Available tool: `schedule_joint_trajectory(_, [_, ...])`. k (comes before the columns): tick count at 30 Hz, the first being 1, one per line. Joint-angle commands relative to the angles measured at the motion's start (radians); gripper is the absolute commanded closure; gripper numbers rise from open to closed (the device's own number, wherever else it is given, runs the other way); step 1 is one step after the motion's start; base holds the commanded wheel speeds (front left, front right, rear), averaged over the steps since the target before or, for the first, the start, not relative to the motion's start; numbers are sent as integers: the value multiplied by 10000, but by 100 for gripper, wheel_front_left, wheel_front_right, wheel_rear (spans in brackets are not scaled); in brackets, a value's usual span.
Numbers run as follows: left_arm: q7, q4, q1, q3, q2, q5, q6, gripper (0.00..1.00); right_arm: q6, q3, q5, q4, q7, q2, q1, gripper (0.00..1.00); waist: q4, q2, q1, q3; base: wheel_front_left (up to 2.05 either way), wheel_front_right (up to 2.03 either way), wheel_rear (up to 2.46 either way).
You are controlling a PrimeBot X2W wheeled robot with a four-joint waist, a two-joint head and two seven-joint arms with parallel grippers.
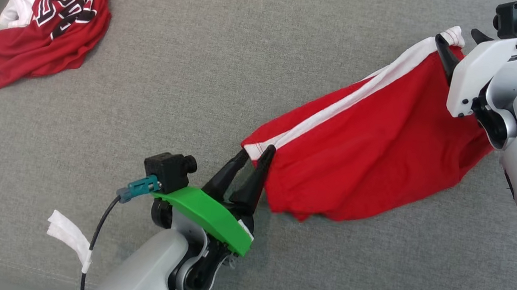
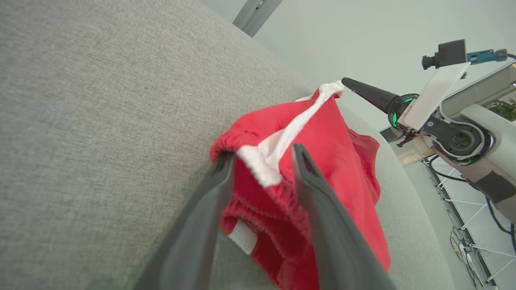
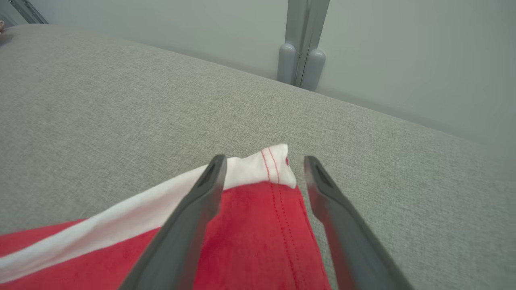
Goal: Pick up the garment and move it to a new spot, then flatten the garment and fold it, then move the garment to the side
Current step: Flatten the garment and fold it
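The grey fabric-covered counter [image 1: 228,65] carries two garments; red shorts [image 1: 373,147] with a white side stripe lie loosely spread toward three o'clock; a crumpled red-and-white jersey [image 1: 50,22] with black lettering sits at ten o'clock, well apart.

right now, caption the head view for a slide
Left hand and right hand open at opposite ends of red shorts on grey padded surface.

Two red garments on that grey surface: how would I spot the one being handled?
On the grey cushion, look right of centre, between the left gripper and the right gripper. Spanning them are red shorts with a white stripe along one edge. Unlike the crumpled jersey at far left, they carry no black lettering.
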Motion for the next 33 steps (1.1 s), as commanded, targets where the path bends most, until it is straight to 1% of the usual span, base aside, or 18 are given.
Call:
schedule_joint_trajectory(1, [31,-122,179,-9,185,147,100,0,-10,128,184,126,-122,-74,-23,0,-34,0,0,-210,0,0,0])
schedule_joint_trajectory(6, [100,-574,579,-26,750,342,497,0,-10,596,533,329,-359,-284,129,0,-115,0,0,-526,0,0,0])
schedule_joint_trajectory(10, [86,-1020,951,2,1314,573,785,0,-12,1027,911,326,-509,-485,351,0,-194,0,0,-799,0,0,0])
schedule_joint_trajectory(13, [-154,-1327,1141,55,1903,1210,1138,0,-12,1302,1221,295,-598,-690,575,0,-203,0,0,-1045,0,0,0])
schedule_joint_trajectory(17, [-434,-1698,1477,559,2093,1355,1455,0,-12,1485,1592,461,-640,-992,961,0,-115,0,0,-1286,0,0,0])
schedule_joint_trajectory(19, [-519,-1846,1628,892,2109,1381,1589,0,-10,1545,1764,565,-630,-1079,1141,0,-66,0,0,-1352,0,0,0])
schedule_joint_trajectory(22, [-571,-1971,1850,1416,1974,1350,1708,0,-12,1592,1989,786,-595,-1181,1400,0,22,0,0,-1380,0,0,0])
schedule_joint_trajectory(26, [-598,-2050,2029,2078,1919,1871,1810,0,-12,1666,2212,1078,-451,-1235,1593,0,134,0,0,-1317,0,0,0])
schedule_joint_trajectory(30, [-595,-2018,2282,2696,1793,2609,1711,0,-12,1766,2337,1350,-312,-1228,1601,0,238,0,0,-1217,0,0,0])
schedule_joint_trajectory(33, [-596,-1899,2441,3115,1617,2901,1584,0,-12,1836,2412,1550,-188,-1192,1603,0,310,0,0,-1174,0,0,0])
